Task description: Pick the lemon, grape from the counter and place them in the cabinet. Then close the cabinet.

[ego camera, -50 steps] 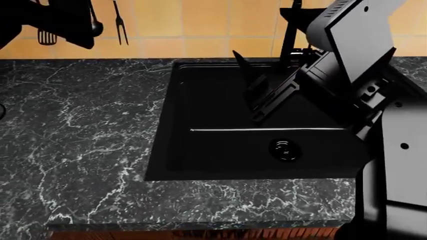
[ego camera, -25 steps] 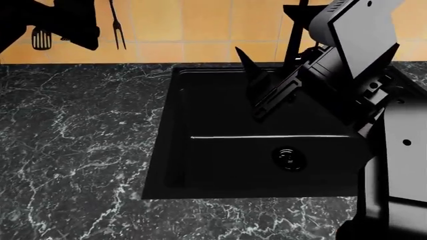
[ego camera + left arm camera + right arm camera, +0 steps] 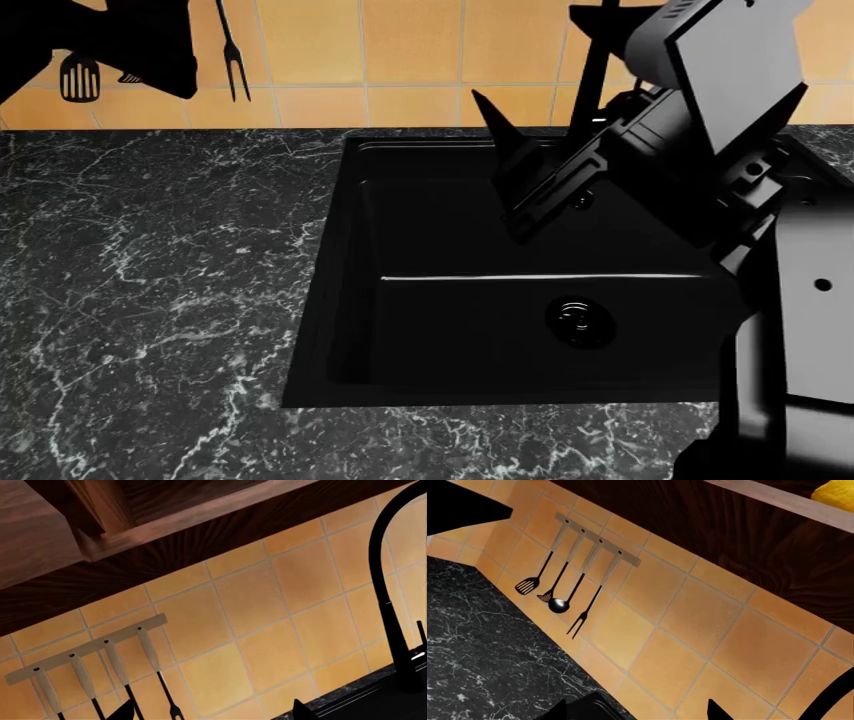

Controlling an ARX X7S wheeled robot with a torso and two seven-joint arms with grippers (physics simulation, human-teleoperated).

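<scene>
The lemon (image 3: pixel 835 490) shows as a yellow patch on the cabinet's light wooden shelf edge (image 3: pixel 774 499), high above the tiled wall. The grape is out of view. The cabinet (image 3: pixel 100 525) of dark brown wood fills one corner of the left wrist view. My right gripper (image 3: pixel 637 714) is open and empty, and in the head view it hangs over the sink (image 3: pixel 514 175). My left gripper (image 3: pixel 212 715) is open too, facing the tiles with nothing between its fingertips. The dark marble counter (image 3: pixel 147 290) carries no fruit that I can see.
A glossy black sink basin (image 3: pixel 441 330) with a drain (image 3: pixel 581 320) is set into the counter. A black faucet (image 3: pixel 390 580) rises behind it. A rail of hanging utensils (image 3: pixel 570 575) is on the orange tiled wall. My left arm (image 3: pixel 107 40) is a dark shape at the upper left.
The head view has risen: counter and sink slid lower in the picture, the counter's front edge left the view, and more tiled wall shows. The right gripper kept its place over the sink.
</scene>
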